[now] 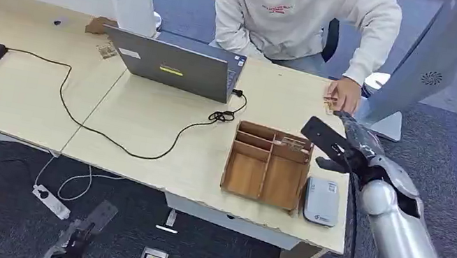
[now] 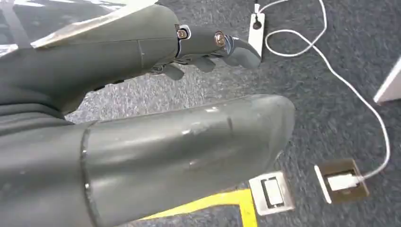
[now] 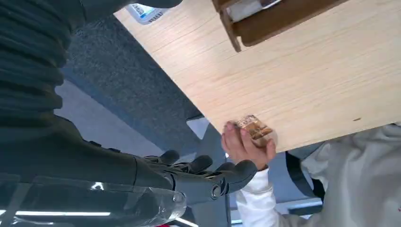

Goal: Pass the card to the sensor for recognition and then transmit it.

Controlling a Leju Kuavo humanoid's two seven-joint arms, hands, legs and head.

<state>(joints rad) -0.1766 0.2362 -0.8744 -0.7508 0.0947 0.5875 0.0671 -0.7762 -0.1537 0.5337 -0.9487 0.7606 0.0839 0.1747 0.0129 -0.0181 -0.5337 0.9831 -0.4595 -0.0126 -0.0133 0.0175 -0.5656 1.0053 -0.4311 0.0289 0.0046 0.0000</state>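
Observation:
A person's hand (image 1: 343, 94) presses a small brown card (image 1: 328, 101) onto the table's far right edge; the card (image 3: 255, 128) also lies under that hand's fingers (image 3: 243, 145) in the right wrist view. My right hand (image 1: 340, 145) hovers just in front of it, fingers apart and empty, and its dark fingers (image 3: 203, 170) stop short of the person's hand. The grey-white sensor (image 1: 321, 201) lies flat on the table near the front right corner, beside the wooden tray. My left hand (image 2: 208, 47) hangs low over the floor (image 1: 72, 243), holding nothing.
A wooden divided tray (image 1: 267, 164) sits left of the sensor. A laptop (image 1: 176, 66) with a black cable stands mid-table, and a monitor stand (image 1: 390, 122) rises at the far right. The person sits behind the table (image 1: 156, 123). A power strip (image 2: 256, 28) and floor sockets (image 2: 340, 182) lie on the carpet.

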